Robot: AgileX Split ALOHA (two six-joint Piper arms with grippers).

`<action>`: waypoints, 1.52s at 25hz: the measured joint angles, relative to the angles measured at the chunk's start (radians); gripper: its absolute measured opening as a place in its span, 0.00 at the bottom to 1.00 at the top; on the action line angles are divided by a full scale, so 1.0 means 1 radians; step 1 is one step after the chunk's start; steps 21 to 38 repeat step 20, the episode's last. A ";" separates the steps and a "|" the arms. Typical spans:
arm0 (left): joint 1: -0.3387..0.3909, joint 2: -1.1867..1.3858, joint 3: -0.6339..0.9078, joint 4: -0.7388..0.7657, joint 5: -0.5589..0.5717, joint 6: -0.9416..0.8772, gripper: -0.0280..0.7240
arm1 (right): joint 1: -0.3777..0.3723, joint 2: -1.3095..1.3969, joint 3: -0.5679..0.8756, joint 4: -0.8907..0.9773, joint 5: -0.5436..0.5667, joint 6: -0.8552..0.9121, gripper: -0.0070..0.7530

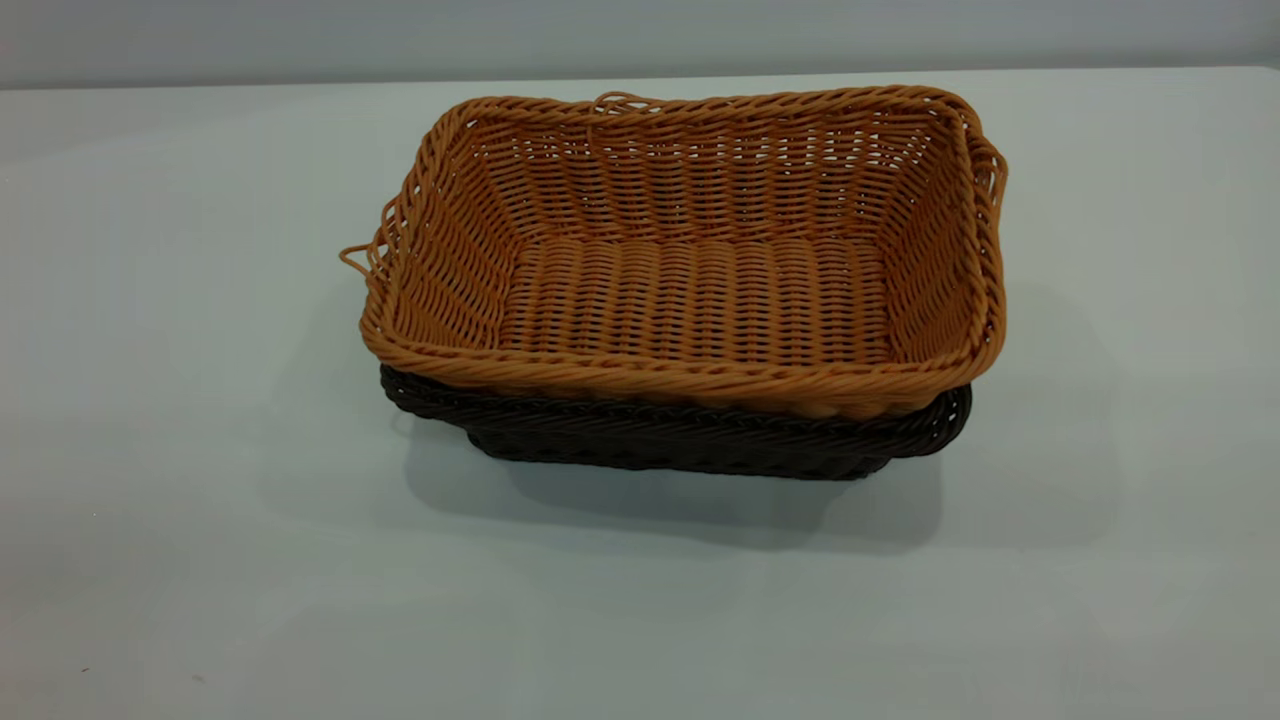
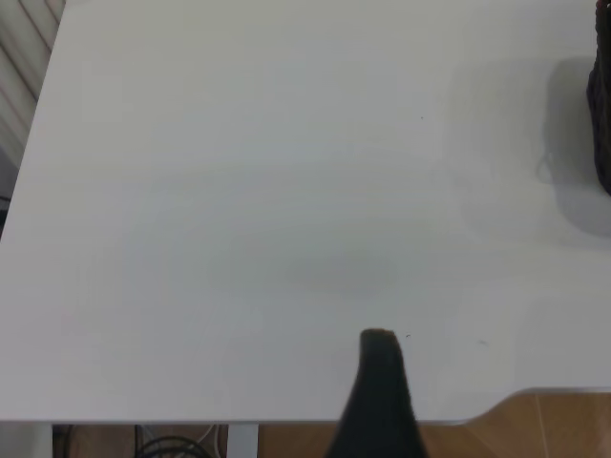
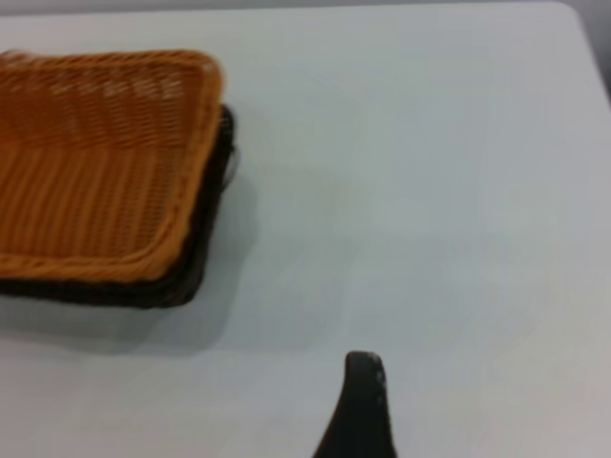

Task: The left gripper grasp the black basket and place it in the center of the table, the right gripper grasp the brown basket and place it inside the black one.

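The brown basket [image 1: 700, 270] sits nested inside the black basket [image 1: 680, 440] near the middle of the table [image 1: 180, 350]. Only the black basket's rim and front wall show under it. Both also show in the right wrist view, brown basket [image 3: 95, 162] in black basket [image 3: 205, 258]. A sliver of the black basket [image 2: 601, 124] shows in the left wrist view. My left gripper [image 2: 449, 401] hangs over the table's front edge, far from the baskets, open and empty, with one finger [image 2: 380, 382] showing. My right gripper [image 3: 430, 420] is over bare table to the right of the baskets, open and empty, with one finger [image 3: 363, 401] showing.
Neither arm shows in the exterior view. The table's edge [image 2: 286, 420] and a rounded notch [image 2: 516, 396] lie close under the left gripper, with floor and cables beyond. The table's right edge [image 3: 587, 29] is rounded.
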 joint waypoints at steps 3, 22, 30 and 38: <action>0.000 0.000 0.000 0.000 0.000 0.000 0.76 | -0.001 0.000 0.000 -0.031 -0.001 0.038 0.76; 0.000 0.000 0.000 0.000 0.000 0.000 0.76 | -0.001 0.000 0.000 -0.036 -0.001 0.056 0.75; 0.000 0.000 0.000 0.000 0.000 0.000 0.76 | -0.001 0.000 0.000 -0.036 -0.001 0.056 0.75; 0.000 0.000 0.000 0.000 0.000 0.000 0.76 | -0.001 0.000 0.000 -0.036 -0.001 0.056 0.75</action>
